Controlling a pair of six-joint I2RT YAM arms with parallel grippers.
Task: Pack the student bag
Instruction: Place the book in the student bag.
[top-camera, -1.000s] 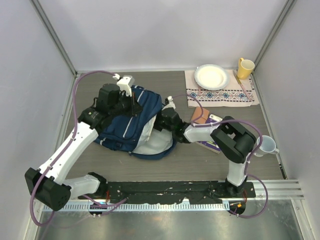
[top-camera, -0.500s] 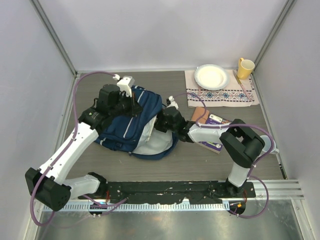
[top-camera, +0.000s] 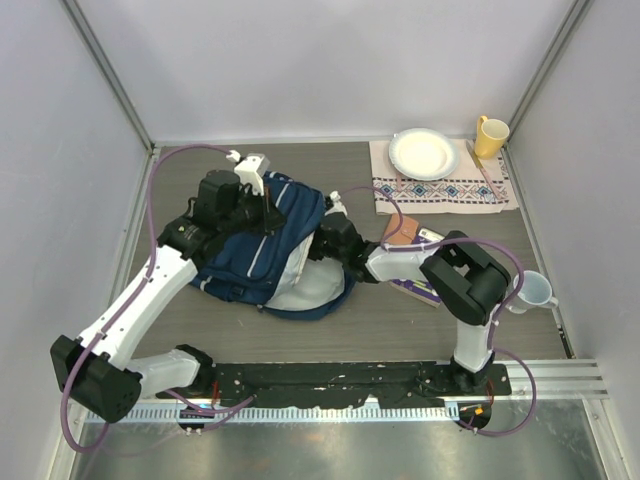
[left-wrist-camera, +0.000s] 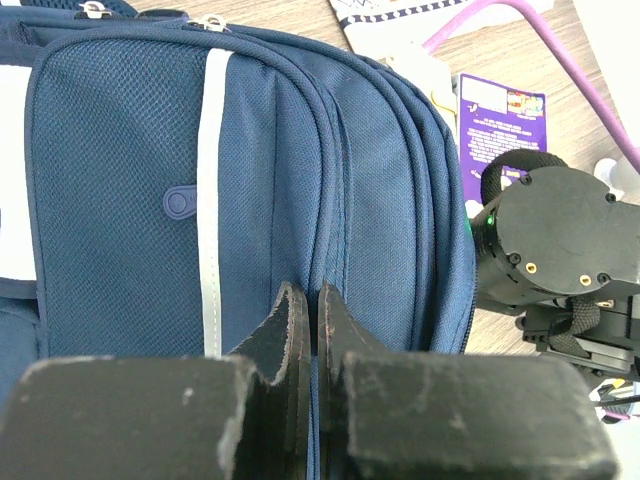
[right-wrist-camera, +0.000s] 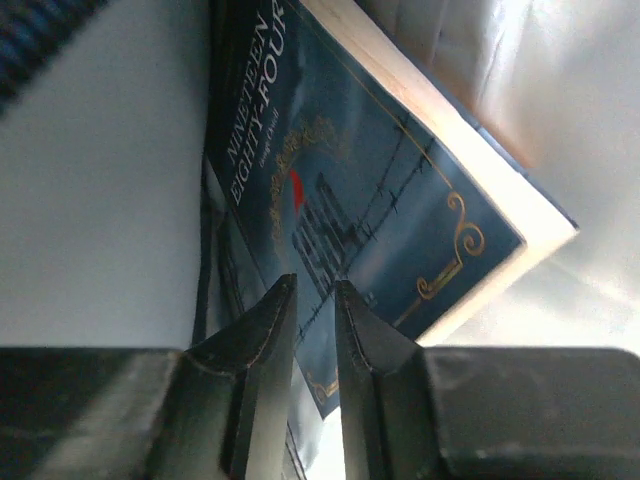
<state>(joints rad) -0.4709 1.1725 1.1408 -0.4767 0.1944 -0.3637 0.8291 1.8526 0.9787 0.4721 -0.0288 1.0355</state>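
The student bag (top-camera: 262, 262) lies on its side left of centre, navy with a pale stripe (left-wrist-camera: 210, 180). My left gripper (top-camera: 262, 213) is shut on a fold of the bag's navy fabric at its upper rim (left-wrist-camera: 312, 296). My right gripper (top-camera: 326, 246) reaches into the bag's mouth from the right, its fingers hidden in the top view. In the right wrist view a dark blue book, "Nineteen Eighty-Four" (right-wrist-camera: 370, 190), rests inside against the light grey lining (right-wrist-camera: 90, 200). The right gripper (right-wrist-camera: 315, 287) stands just short of the book, its jaws a narrow gap apart with nothing between them.
A brown book (top-camera: 403, 232) and a purple one (top-camera: 424, 290) lie under my right arm. At the back right, a patterned cloth (top-camera: 450, 192) carries a white plate (top-camera: 424, 153) beside a yellow mug (top-camera: 490, 136). A pale blue cup (top-camera: 536, 290) stands at the right edge.
My right arm drew back slightly, then reached into the bag again, and its jaws narrowed from wide to almost closed. The left arm kept its grip and place.
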